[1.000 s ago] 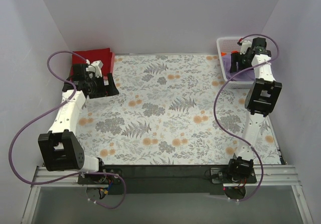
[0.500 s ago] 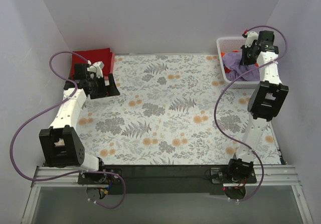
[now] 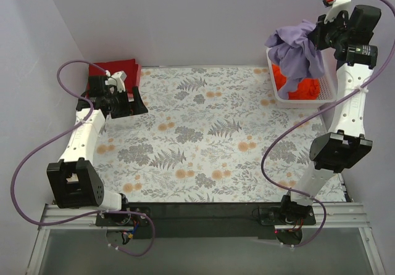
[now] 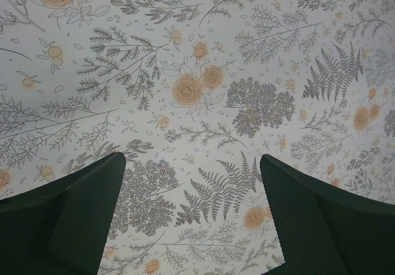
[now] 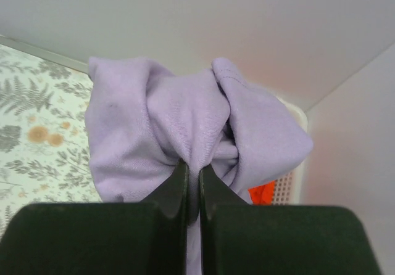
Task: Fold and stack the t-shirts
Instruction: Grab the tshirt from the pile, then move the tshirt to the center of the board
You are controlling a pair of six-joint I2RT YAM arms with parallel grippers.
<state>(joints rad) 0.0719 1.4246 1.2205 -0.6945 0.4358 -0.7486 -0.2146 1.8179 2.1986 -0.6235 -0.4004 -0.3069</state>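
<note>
Lifted from the basket [image 3: 303, 104] since before, purple shirt [image 3: 295, 48] hanging bunched and creased, right claw [image 5: 192, 167] clamped on a fold, orange shirt [image 3: 303, 89] beneath, left claw [image 4: 192, 158] spread wide.

The left arm [image 3: 83, 140] reached forward at low height, the left gripper [image 3: 131, 105] facing down (toward the desk) with fingers [image 4: 86, 207] spread wide. The right arm [image 3: 349, 111] stood extended upward. The right gripper [image 3: 318, 33] had fingers [image 5: 166, 195] pinched on the lavender t-shirt [image 3: 296, 53].

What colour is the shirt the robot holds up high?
Lavender-purple. The soft cloth t-shirt shows best in the right wrist view.
</note>
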